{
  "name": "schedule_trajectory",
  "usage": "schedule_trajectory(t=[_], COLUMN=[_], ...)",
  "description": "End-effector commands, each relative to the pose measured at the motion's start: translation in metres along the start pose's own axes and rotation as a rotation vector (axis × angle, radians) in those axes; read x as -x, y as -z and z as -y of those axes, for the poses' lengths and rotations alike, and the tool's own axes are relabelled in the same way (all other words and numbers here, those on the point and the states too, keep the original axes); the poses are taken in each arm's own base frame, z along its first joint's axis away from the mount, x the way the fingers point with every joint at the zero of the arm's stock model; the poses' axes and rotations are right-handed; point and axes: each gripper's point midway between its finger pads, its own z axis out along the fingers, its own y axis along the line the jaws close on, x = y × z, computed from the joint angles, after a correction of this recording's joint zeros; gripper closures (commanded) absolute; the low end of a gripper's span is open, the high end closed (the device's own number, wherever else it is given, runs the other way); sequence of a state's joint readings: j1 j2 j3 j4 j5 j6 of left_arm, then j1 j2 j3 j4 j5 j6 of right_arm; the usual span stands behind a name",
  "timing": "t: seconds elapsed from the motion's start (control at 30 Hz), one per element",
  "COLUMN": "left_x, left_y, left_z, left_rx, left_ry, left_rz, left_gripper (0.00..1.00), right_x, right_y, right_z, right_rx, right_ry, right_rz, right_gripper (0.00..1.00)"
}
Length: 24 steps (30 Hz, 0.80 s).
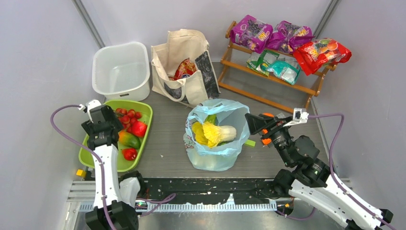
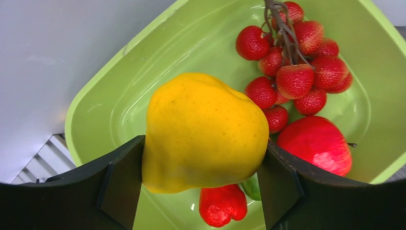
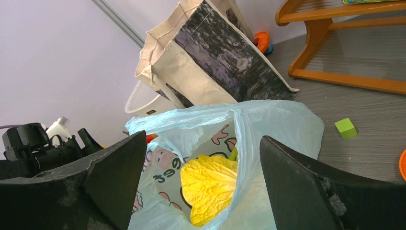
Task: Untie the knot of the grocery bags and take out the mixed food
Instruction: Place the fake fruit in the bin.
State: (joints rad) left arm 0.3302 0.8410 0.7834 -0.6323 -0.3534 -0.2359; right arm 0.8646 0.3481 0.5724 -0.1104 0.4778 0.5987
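Mixed food [image 1: 130, 128] is partly out, going by how things lie. Far left, the left pincer [image 2: 201, 160] is clamped on a smooth yellow pear-shaped fruit [image 2: 206, 129]. It's hanging over the lime-green plastic tray [image 2: 158, 62], where a bunch of red lychees [image 2: 297, 62] and a glossy red fruit [image 2: 313, 143] lie. Behind the tray stands a white plastic tub [image 1: 119, 88].

Next over, the cream canvas tote with the dark grey panel [image 1: 189, 88] stands upright at the back, with a red crinkly snack packet [image 1: 184, 68] showing in its mouth. In front of it, mid-surface, the thin light-blue plastic carrier bag [image 1: 215, 160] sits with its mouth wide open. I can't see any knot, and the handles look loose. Inside lies a yellow-and-white leafy vegetable [image 1: 213, 134].

The right pincer [image 3: 202, 148] hangs just right of the bag, jaws spread, holding nothing. A small green cube [image 1: 250, 143] lies near it. Far right, a wooden rack [image 1: 229, 50] carries purple packets [image 1: 261, 33], teal-green packets [image 1: 277, 64] and a red packet [image 1: 321, 52].

Handling guess: that bag film is floppy and slippery, so it'll likely collapse if pushed; pinch a handle loop or the rim. The vegetable looks light and crushable at the leaves, so I'd take it by the firmer white stalk end.
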Motion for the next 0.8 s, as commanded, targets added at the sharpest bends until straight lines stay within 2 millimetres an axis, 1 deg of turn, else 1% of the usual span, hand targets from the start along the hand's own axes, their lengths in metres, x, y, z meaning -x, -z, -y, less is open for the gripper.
schedule_trajectory(t=[0.0, 0.03, 0.07, 0.2, 0.23, 0.3, 0.43, 0.53, 0.63, 0.77], left_x=[0.017, 0.017, 0.017, 0.020, 0.020, 0.020, 0.020, 0.023, 0.027, 0.030], left_y=[0.006, 0.006, 0.007, 0.009, 0.009, 0.009, 0.010, 0.015, 0.023, 0.039], left_z=[-0.014, -0.014, -0.014, -0.011, -0.010, -0.007, -0.006, 0.000, 0.013, 0.040], left_rx=[0.069, 0.067, 0.065, 0.043, 0.035, 0.022, 0.011, -0.034, -0.125, -0.277], left_ry=[0.042, 0.043, 0.045, 0.047, 0.047, 0.043, 0.038, 0.029, 0.011, -0.041], left_rz=[0.047, 0.050, 0.053, 0.067, 0.067, 0.063, 0.062, 0.077, 0.117, 0.158], left_gripper=[0.41, 0.27, 0.21, 0.07, 0.02, 0.00, 0.01, 0.00, 0.00, 0.00], right_x=[0.007, 0.008, 0.008, 0.007, 0.005, 0.004, 0.003, 0.002, 0.002, 0.001], right_y=[0.004, 0.004, 0.004, 0.004, 0.004, 0.004, 0.004, 0.004, 0.003, 0.001], right_z=[0.001, 0.002, 0.002, 0.005, 0.006, 0.008, 0.009, 0.010, 0.011, 0.010], right_rx=[-0.001, -0.002, -0.006, -0.018, -0.021, -0.025, -0.029, -0.028, -0.034, -0.026], right_ry=[0.011, 0.015, 0.017, 0.021, 0.021, 0.019, 0.012, 0.022, 0.041, 0.075], right_rz=[0.027, 0.027, 0.029, 0.026, 0.023, 0.021, 0.022, 0.020, 0.020, 0.020], right_gripper=[0.05, 0.04, 0.04, 0.04, 0.05, 0.04, 0.05, 0.05, 0.04, 0.04])
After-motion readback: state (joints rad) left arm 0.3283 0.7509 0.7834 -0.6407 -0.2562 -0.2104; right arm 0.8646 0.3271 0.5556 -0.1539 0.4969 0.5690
